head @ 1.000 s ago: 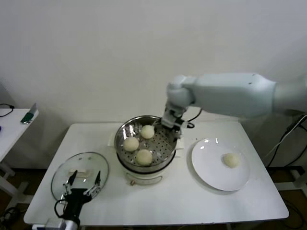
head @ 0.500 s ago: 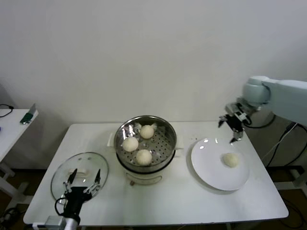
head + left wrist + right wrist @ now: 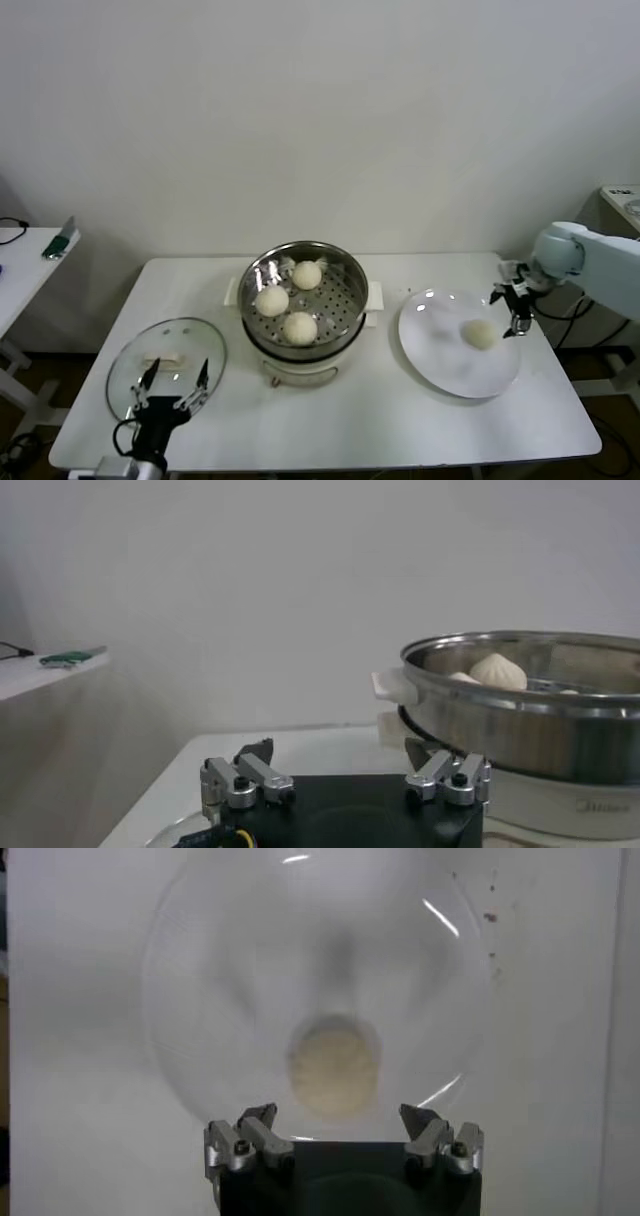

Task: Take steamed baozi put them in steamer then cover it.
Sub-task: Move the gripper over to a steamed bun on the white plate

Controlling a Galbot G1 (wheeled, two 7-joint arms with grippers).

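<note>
Since the earlier frames, the right gripper (image 3: 514, 305) has swung away from the steamer (image 3: 305, 300) and come down at the far right edge of the white plate (image 3: 440, 350), just beside the last baozi (image 3: 481, 334), which lies alone on the plate, apart from the fingers. From the right wrist view, that bun (image 3: 334, 1068) sits ahead of the spread, empty fingers (image 3: 255, 1133). Three baozi (image 3: 300, 327) rest on the perforated tray inside the steamer. At the table's front left, the left gripper (image 3: 172, 385) hovers over the cover (image 3: 165, 360), its fingers spread and holding nothing.
</note>
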